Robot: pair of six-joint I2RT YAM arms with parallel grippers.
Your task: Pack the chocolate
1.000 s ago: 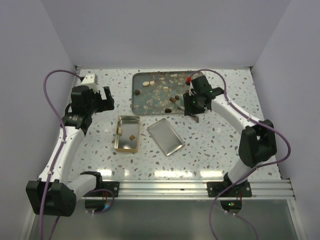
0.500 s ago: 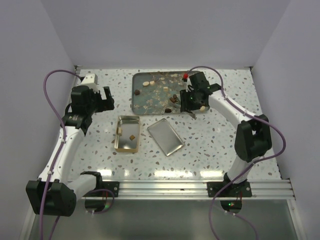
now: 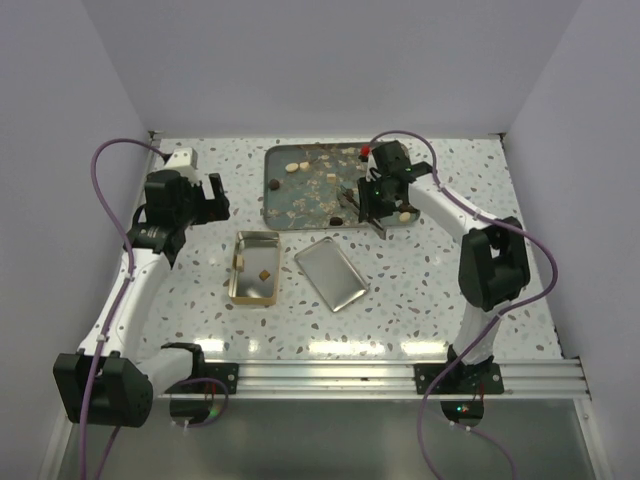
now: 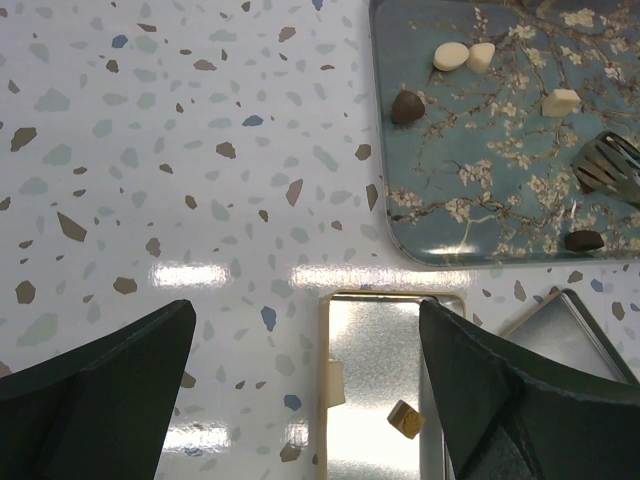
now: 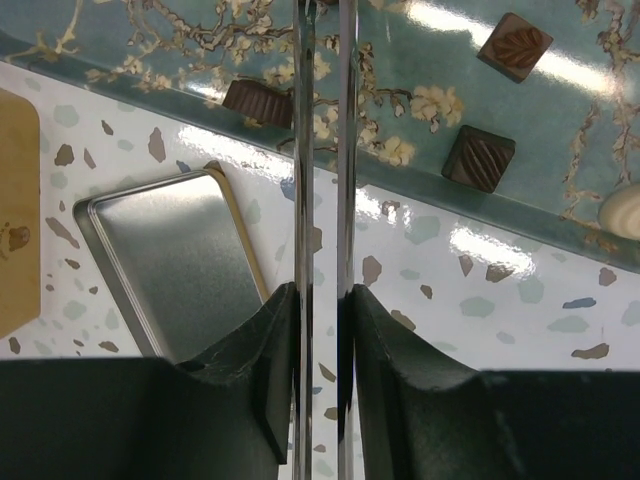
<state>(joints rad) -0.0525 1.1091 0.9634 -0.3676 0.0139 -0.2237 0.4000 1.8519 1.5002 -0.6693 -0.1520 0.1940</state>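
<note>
Chocolate lies scattered on the teal blossom tray (image 3: 300, 200): cream pieces (image 4: 450, 56), a dark lump (image 4: 406, 106), ribbed brown squares (image 5: 478, 158) and a dark cup (image 5: 256, 97) by the near rim. Inside the open gold tin (image 3: 255, 268) sit a tan cube (image 4: 405, 419) and a cream piece (image 4: 335, 384). My right gripper (image 5: 320, 295) is shut on steel tongs (image 5: 347, 120), whose two blades reach over the tray's near edge; their tip (image 4: 605, 165) hovers above the tray. My left gripper (image 4: 307, 310) hangs open above the bare table left of the tray, holding nothing.
The tin's silver lid (image 3: 332, 272) lies on the speckled table between the tin and the right arm, just under the tongs' handle end. White walls close in the table at the back and both sides.
The right gripper has swung left along the tray's near edge and squeezed the tongs' blades closer together. The left arm has stayed where it was.
</note>
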